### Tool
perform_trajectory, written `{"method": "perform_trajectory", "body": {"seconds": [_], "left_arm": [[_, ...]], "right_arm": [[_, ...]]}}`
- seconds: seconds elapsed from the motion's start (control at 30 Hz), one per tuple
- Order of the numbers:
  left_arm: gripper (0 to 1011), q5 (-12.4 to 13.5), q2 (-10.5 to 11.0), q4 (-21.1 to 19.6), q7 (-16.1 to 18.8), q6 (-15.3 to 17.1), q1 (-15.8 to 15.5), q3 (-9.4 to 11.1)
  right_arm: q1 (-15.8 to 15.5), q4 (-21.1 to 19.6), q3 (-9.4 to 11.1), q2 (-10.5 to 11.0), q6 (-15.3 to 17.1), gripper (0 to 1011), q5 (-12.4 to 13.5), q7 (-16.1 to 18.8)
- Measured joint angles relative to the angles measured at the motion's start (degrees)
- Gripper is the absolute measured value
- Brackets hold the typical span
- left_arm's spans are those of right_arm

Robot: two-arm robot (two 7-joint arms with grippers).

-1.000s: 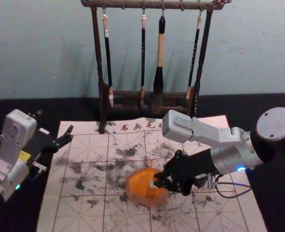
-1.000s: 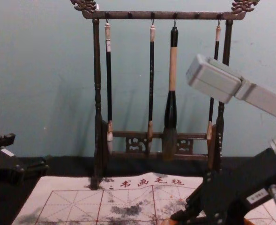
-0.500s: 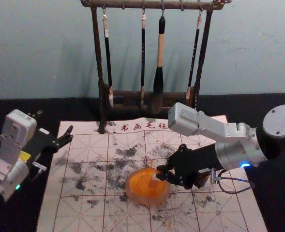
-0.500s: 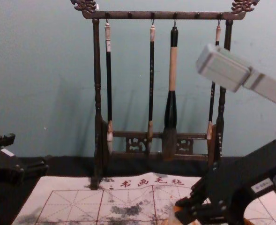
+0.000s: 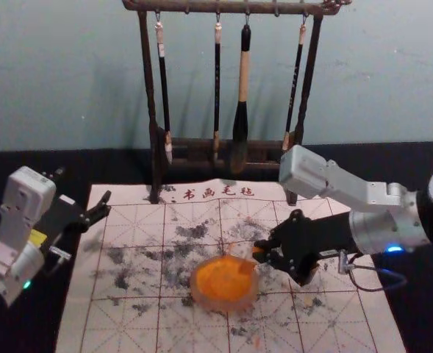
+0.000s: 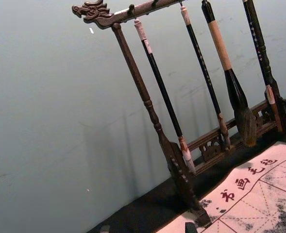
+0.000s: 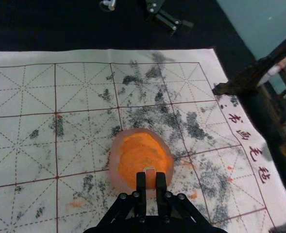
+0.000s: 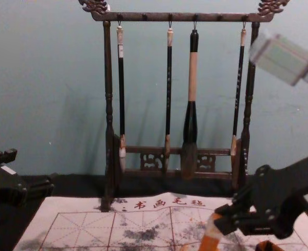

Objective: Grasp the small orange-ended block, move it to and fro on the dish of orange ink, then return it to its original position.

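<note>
Right tool (image 5: pixel 260 252) over stained mat (image 5: pixel 124 327), bluish wall (image 5: pixel 62 81)

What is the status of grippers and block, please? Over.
Right gripper shut on block, at dish edge. Left gripper open, idle at left side. No obstruction seen.

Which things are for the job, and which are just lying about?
For the job:
small orange-ended block
round translucent dish of orange ink
black right gripper, holding the block

Just there:
dark wooden rack
four long-handled brushes
white gridded mat under the dish
black left gripper, idle
</note>
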Motion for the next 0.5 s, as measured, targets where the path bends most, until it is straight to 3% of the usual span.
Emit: {"method": "perform_trajectory", "body": {"seconds": [0.5], "left_arm": [[1002,0.00,0.00,0.00,0.00,0.00,0.00,0.00]], "right_arm": [[-6.58,-6.53,6.10,6.55,-0.52,87,4.37,-3.19]]}}
